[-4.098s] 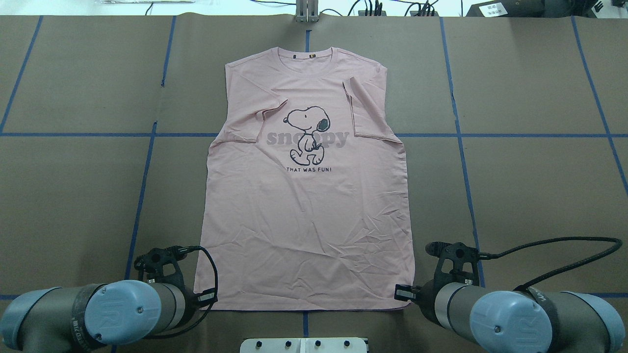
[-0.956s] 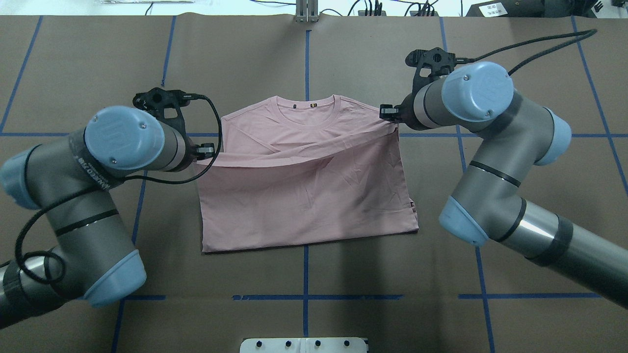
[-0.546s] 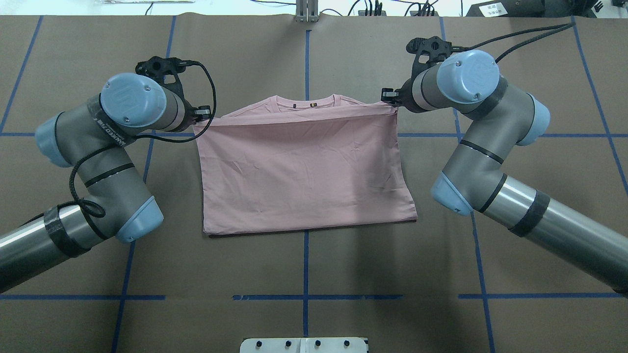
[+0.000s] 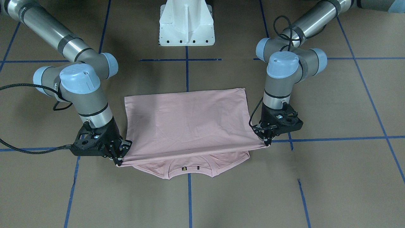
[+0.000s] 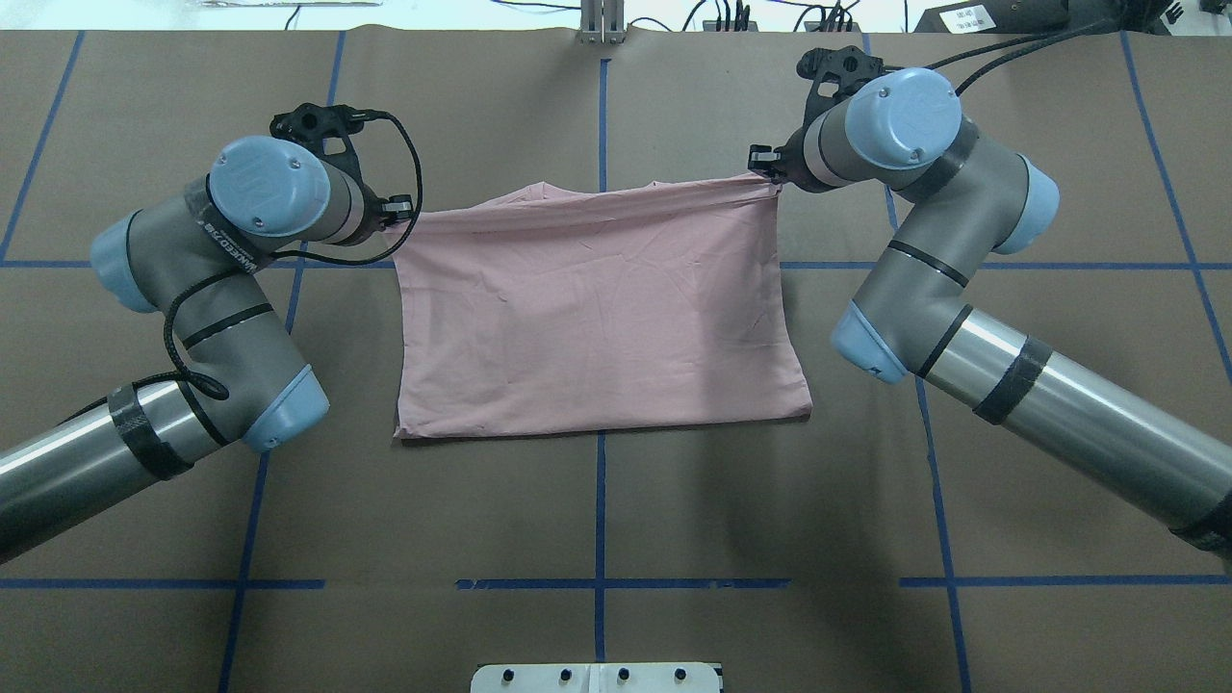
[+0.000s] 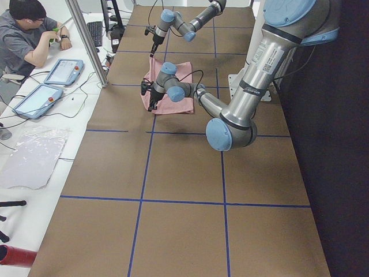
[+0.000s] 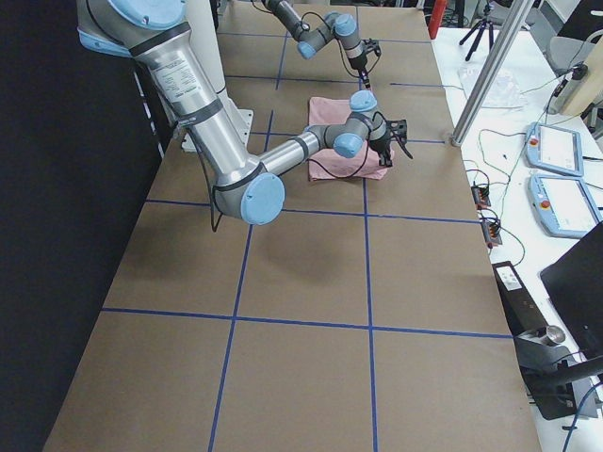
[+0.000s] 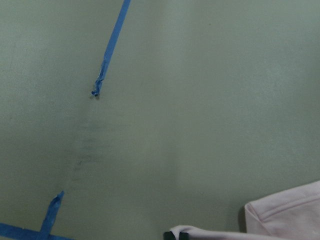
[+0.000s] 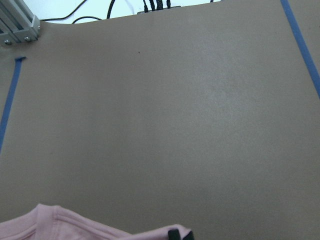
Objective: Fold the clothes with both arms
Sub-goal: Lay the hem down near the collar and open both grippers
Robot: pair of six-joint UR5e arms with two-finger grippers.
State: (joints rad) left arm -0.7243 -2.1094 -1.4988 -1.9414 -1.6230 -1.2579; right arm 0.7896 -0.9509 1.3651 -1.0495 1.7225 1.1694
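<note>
The T-shirt (image 5: 597, 318) lies doubled over on the surface (image 5: 597, 520), straight out from the white base (image 4: 186, 23) and roughly centred on it. The fold line is the edge nearest the base. The hem is the edge farthest from it, drawn tight between the two arms.

The left gripper (image 4: 267, 142) is clamped on one hem corner and the right gripper (image 4: 119, 161) on the other, and each wrist view shows pink cloth pinched at a black fingertip. The top layer's far edge looks slightly raised off the layer beneath. The collar (image 4: 190, 169) and shoulders stick out past the hem on the side away from the base. Only the plain back shows, so the print and sleeves are hidden.

I judge the first fold, hem to collar, nearly complete. What seems left is lowering the hem just short of the collar, laying it flat, letting go, and probably another fold to make the shirt narrower.

No box, basket or other container shows in any view.
</note>
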